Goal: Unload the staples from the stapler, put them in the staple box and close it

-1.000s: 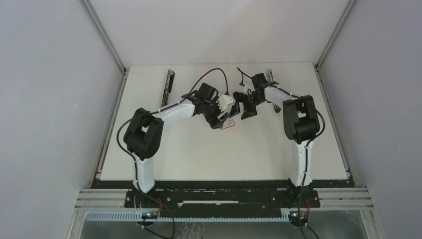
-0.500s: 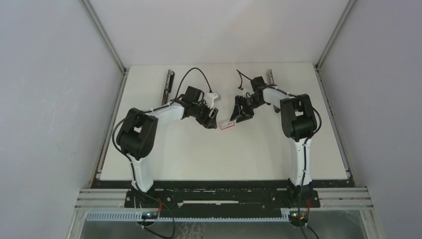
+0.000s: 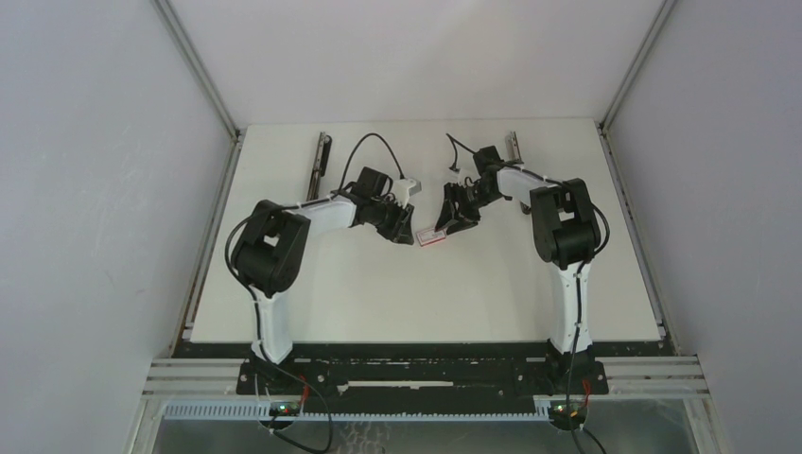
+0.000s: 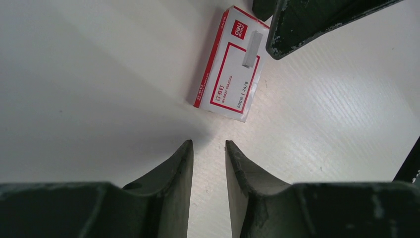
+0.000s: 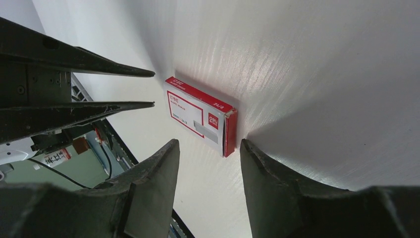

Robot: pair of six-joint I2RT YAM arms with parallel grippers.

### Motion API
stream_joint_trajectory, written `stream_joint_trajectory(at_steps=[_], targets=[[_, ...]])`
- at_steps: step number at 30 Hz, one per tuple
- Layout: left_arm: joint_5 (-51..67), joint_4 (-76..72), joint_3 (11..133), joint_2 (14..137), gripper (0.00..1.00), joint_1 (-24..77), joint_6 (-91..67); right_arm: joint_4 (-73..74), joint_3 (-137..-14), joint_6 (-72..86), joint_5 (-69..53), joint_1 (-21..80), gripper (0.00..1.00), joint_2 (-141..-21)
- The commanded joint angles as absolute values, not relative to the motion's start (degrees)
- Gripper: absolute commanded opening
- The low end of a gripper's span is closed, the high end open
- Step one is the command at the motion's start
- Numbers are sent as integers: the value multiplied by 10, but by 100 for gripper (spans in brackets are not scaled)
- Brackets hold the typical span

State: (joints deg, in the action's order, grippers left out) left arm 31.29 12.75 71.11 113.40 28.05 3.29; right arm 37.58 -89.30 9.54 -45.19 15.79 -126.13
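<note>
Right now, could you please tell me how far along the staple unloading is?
Done: nothing I can confirm; no loose staples show. In hand: neither holds anything; the left end effector, narrowly open, and the right end effector, open, both sit at the red-and-white box. Left: two long dark tools, possibly staplers, lie untouched at the far edge of the table.

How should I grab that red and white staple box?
Pinch the box across its two long sides, coming straight down from above. It lies flat on the table, so only those thin sides offer the fingers a hold.
</note>
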Motion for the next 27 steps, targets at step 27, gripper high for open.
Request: stream_joint_trajectory(at_steps=[27], targets=[[310, 135, 795, 1185, 22, 261, -11, 374, -898, 85, -431, 184, 52, -1241]])
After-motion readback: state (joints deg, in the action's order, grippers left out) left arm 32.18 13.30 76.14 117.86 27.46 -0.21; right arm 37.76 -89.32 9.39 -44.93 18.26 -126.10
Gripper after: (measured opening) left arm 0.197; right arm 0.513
